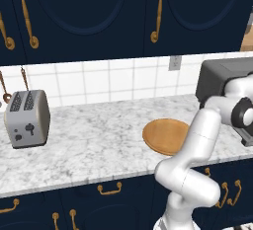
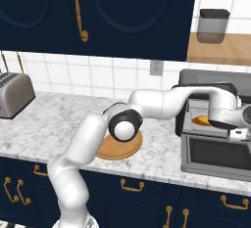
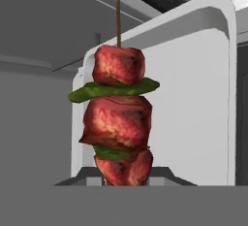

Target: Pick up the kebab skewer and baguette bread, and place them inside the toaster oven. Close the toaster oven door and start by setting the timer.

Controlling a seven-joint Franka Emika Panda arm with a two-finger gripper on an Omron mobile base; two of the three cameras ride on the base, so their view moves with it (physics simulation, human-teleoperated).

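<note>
Holding the kebab skewer (image 3: 118, 123), the hand (image 2: 234, 124) seems nearly closed inside the open toaster oven (image 2: 215, 82), baguette bread (image 2: 203, 120) beside it.

Navy cabinets (image 1: 99, 12) (brass handles); white tiled wall (image 1: 99, 83); marble counter (image 1: 89, 140).

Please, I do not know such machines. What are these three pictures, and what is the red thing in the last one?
The white machine is a robot arm in a simulated kitchen. Two pictures come from cameras on its base, behind it to the left and right. The third comes from a camera on its hand. On the marble counter stand a silver toaster, a bare wooden plate and, on the right, a dark toaster oven with its door folded down. Something golden, probably the baguette, lies inside. The red thing is the kebab skewer: meat and green pieces on a stick, held by the gripper at the oven's mouth.
</note>
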